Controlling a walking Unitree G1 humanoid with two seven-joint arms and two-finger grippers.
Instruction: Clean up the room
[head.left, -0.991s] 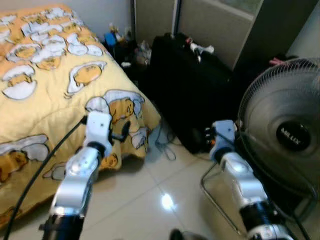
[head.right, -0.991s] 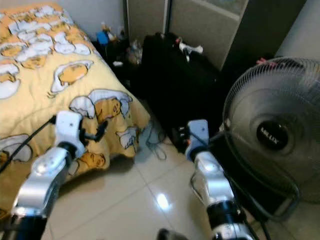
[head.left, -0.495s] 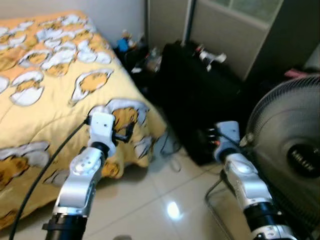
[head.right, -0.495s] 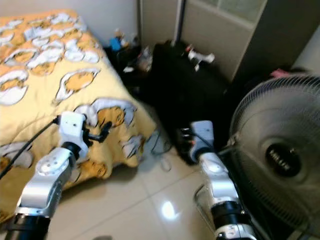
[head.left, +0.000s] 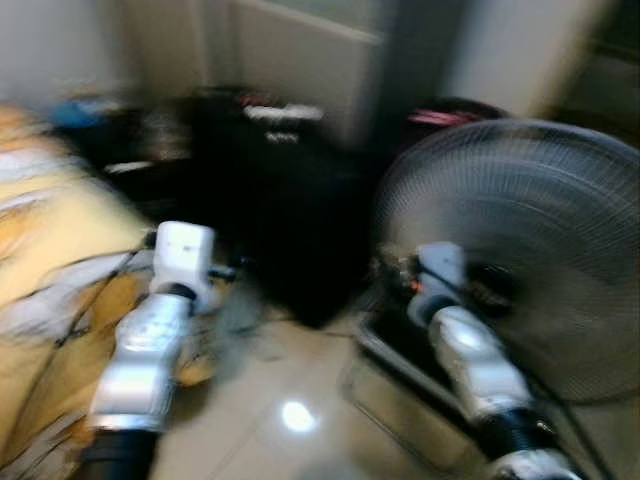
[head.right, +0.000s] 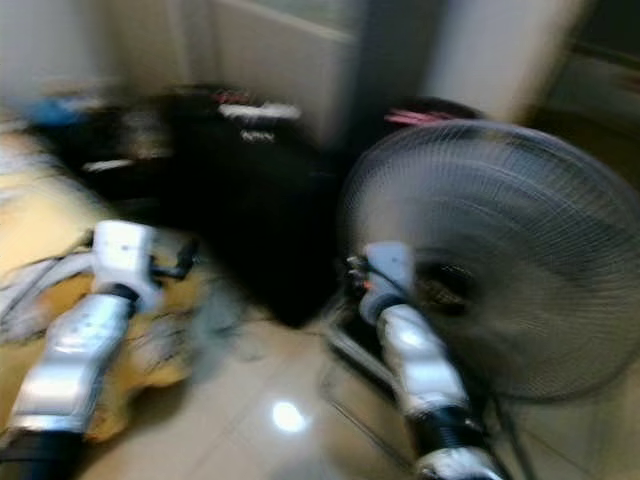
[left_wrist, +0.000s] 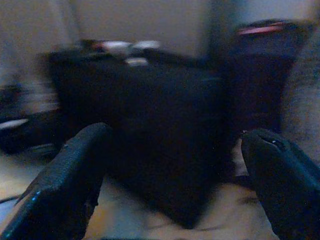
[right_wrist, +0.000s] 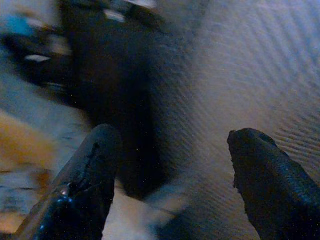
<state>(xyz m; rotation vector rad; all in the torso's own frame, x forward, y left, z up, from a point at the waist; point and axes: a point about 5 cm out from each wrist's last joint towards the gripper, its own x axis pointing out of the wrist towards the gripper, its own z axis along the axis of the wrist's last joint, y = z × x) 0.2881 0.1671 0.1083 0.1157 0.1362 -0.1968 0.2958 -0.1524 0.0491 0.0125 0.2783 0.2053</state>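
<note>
Grey mesh of a standing fan (head.left: 520, 250) fills the 3 o'clock side, a black suitcase (head.left: 270, 220) at 12. Left gripper (left_wrist: 175, 185) and right gripper (right_wrist: 175, 185) hover spread apart, grasping nothing; everything is blurred.

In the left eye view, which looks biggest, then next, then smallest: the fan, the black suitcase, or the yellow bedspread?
1. Fan, though it stands nearest the camera.
2. Black suitcase.
3. Yellow bedspread, cut off at the edge.
The picture is blurred, so outlines are rough.
</note>
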